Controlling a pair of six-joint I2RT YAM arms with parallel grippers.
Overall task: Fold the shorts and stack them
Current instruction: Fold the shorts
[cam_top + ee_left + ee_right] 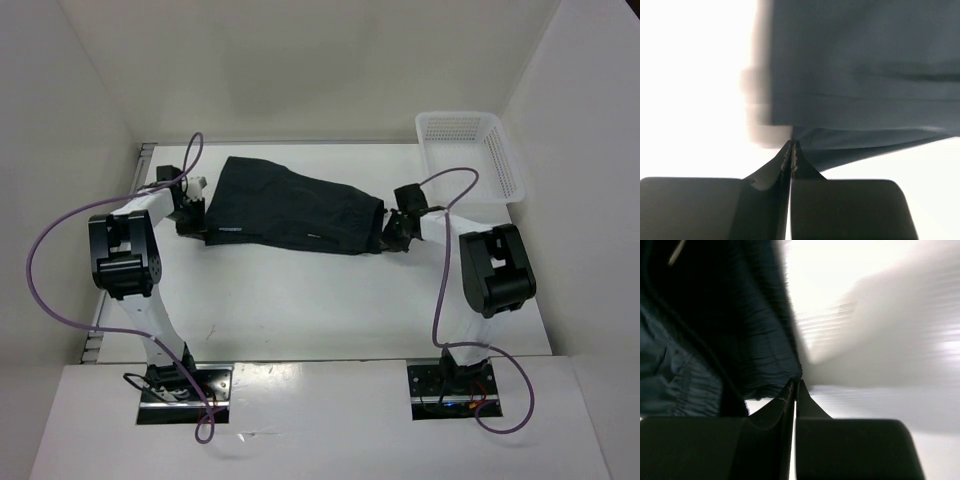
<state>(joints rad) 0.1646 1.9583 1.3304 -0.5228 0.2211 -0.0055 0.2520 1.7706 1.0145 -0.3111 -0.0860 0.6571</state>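
Closest to the wrist cameras are the black fingers. The left gripper (791, 150) is pinched tight on one edge of the shorts (290, 208), and the right gripper (795, 388) nips the opposite edge, with no gap showing in either. On the white table (300, 310) the dark shorts stretch across the far half, spanning between the 2 grippers. Holding both ends likely keeps the cloth taut so that 1 side can be carried over for a fold. The white mesh basket (455, 118) sits at the far right corner, apart from the cloth. A small white label (313, 236) shows near the front hem.
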